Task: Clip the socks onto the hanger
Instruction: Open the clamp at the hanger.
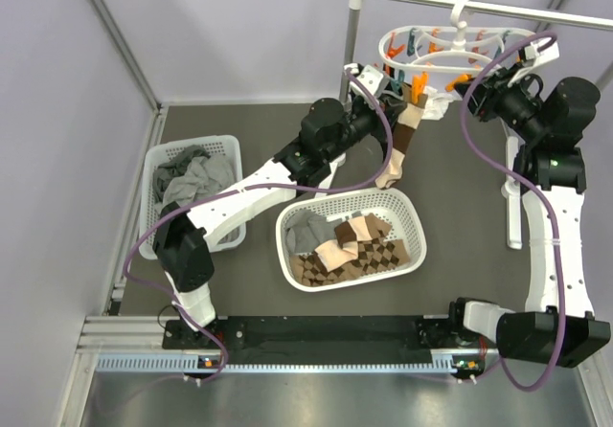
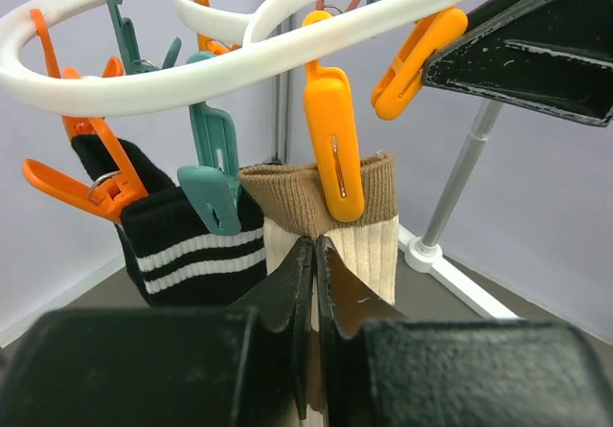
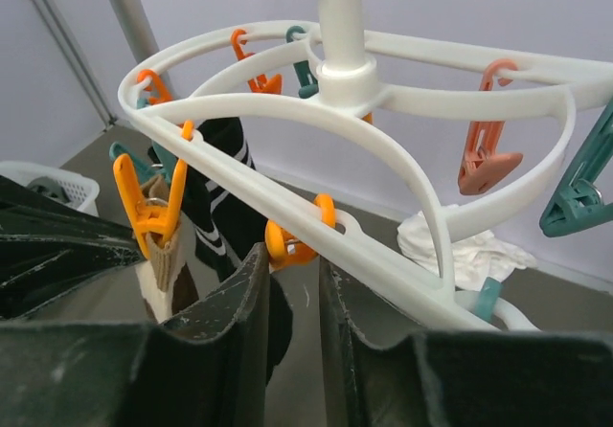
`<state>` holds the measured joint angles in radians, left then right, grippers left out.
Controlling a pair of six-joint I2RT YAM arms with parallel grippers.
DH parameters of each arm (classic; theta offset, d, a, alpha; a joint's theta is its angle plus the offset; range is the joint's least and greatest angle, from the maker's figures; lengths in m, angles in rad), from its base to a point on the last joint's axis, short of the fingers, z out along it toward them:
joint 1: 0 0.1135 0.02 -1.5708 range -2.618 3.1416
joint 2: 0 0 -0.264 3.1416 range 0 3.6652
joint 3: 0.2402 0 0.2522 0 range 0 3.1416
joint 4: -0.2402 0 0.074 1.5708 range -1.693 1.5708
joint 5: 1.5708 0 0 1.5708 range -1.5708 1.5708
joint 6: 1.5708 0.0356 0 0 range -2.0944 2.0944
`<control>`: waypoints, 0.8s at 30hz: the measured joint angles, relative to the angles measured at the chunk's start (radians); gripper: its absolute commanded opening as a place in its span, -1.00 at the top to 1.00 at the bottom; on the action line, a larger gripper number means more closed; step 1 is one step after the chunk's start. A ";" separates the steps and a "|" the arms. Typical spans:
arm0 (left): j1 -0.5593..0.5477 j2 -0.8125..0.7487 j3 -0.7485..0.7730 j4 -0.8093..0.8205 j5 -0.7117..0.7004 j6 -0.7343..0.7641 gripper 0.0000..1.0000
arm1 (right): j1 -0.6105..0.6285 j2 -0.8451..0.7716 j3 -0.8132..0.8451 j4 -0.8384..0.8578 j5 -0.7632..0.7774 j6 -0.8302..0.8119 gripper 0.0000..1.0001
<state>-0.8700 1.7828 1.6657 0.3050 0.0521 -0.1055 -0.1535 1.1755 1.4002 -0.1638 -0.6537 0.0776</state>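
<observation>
The white hanger (image 1: pixel 479 36) (image 2: pixel 144 87) (image 3: pixel 287 121) hangs from the rail at the back right. On it, an orange peg (image 2: pixel 335 140) holds a tan sock (image 1: pixel 402 145) (image 2: pixel 374 245) (image 3: pixel 158 264) by its brown cuff. A black sock (image 2: pixel 192 245) (image 3: pixel 225 197) with white stripes hangs beside it under a teal peg. Just below the orange peg, my left gripper (image 1: pixel 395 100) (image 2: pixel 316 245) is shut on the tan sock. My right gripper (image 1: pixel 476 87) (image 3: pixel 292 255) sits under the ring's near side, jaws drawn in on the head of another orange peg (image 3: pixel 292 240).
A white basket (image 1: pixel 402 202) mid-table holds a grey sock (image 1: pixel 306 235), tan socks (image 1: pixel 345 245) and a brown diamond-patterned cloth (image 1: pixel 374 259). A second basket (image 1: pixel 230 145) on the left holds grey garments. The rail's upright pole (image 1: pixel 354 25) stands to the left of the hanger. A white cloth (image 3: pixel 460 245) lies below it.
</observation>
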 measured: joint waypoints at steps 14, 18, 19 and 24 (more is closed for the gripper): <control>0.001 -0.043 -0.133 0.012 0.015 0.119 -0.03 | 0.000 -0.076 -0.011 -0.040 0.005 0.108 0.96; 0.002 -0.088 -0.205 0.045 0.034 0.164 -0.25 | 0.000 -0.075 0.031 -0.104 0.014 0.130 0.99; 0.002 -0.100 -0.220 0.060 0.044 0.171 -0.32 | 0.000 -0.075 0.044 -0.122 0.018 0.136 0.99; 0.000 -0.149 -0.256 0.135 0.097 0.209 -0.42 | 0.000 -0.071 0.092 -0.191 0.029 0.163 1.00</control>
<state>-0.8703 1.6337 1.4094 0.4397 0.1486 0.1036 -0.1535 1.1046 1.4925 -0.3546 -0.6250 0.2405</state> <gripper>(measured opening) 0.675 0.217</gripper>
